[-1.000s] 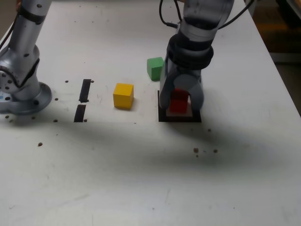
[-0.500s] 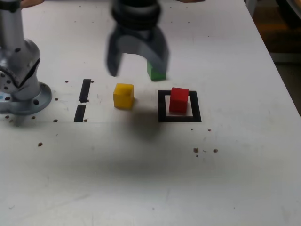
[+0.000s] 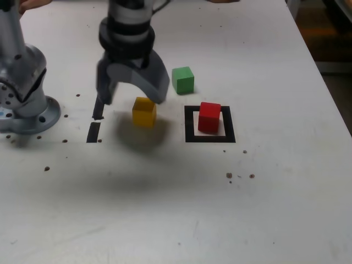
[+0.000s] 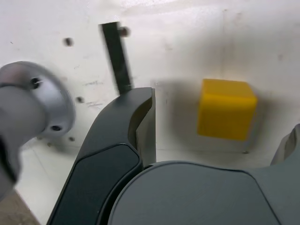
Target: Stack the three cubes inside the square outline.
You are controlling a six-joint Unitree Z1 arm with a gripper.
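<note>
Exterior view, gripper: the gripper (image 3: 133, 93) hangs over the table (image 3: 264, 203) near the yellow cube, its jaws spread apart with nothing between them that it grips.
Exterior view, yellow cube: the yellow cube (image 3: 144, 114) sits on the table, outside the outline; a finger overlaps its top edge in this view. If the gripper came down off-centre, that finger could land on the cube or shove it away.
Exterior view, red cube: the red cube (image 3: 209, 117) stands inside the square outline (image 3: 231, 132), nearer its upper edge in this view. A cube set down by the outline's middle instead of the red one's could overhang and topple.
Exterior view, green cube: the green cube (image 3: 183, 81) is on the table beyond the outline, also unstacked. A low sweep between yellow and red might clip it.
Wrist view, jaws: wide apart, bare table and the yellow cube showing past them, no grip.
Wrist view, yellow cube: its sides look slightly turned against the fingers, so closing could twist it, and a twisted cube may sit askew on red.
Wrist view, black strip: the strip (image 4: 117, 58) lies flat; it should snag nothing.
</note>
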